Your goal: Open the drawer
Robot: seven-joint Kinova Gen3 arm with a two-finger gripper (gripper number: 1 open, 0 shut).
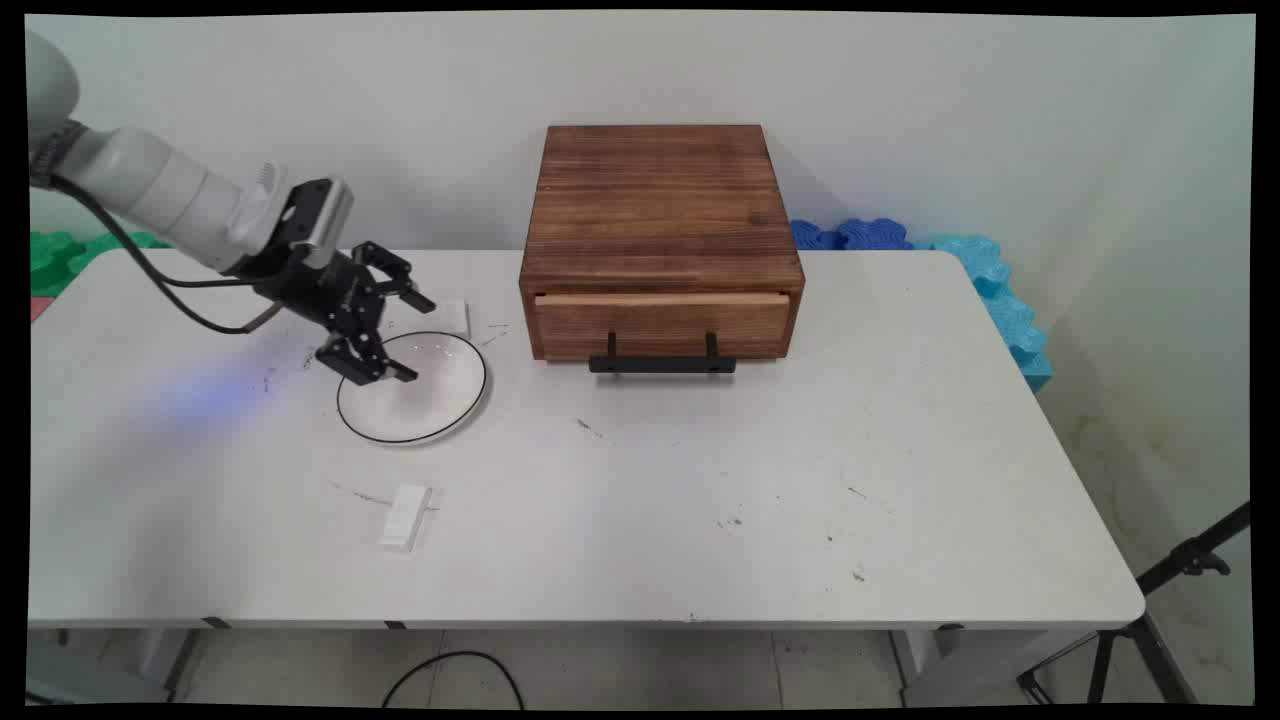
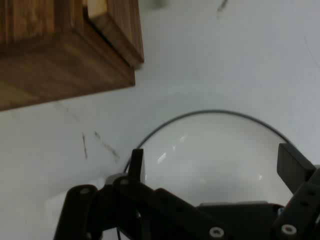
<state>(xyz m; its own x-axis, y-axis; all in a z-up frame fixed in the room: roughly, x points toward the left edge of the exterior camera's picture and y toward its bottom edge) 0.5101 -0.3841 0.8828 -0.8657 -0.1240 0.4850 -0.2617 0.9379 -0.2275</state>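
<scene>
My black gripper [image 1: 415, 338] hangs open just above the left half of a white plate with a thin black rim [image 1: 445, 405], with nothing between its fingers. In the hand view the gripper [image 2: 215, 162] stands open over the same plate [image 2: 215, 111], one fingertip near the plate's edge at each side. A small white block [image 1: 455, 315] lies right behind the plate, close to the upper finger. Another white block [image 1: 405, 516] lies nearer the table's front edge.
A dark wooden box [image 1: 660, 215] with a shut drawer and a black handle [image 1: 662, 363] stands at the back middle; its corner [image 2: 60, 50] shows in the hand view. Blue foam [image 1: 985, 270] lies at the back right, green foam [image 1: 60, 255] at the back left.
</scene>
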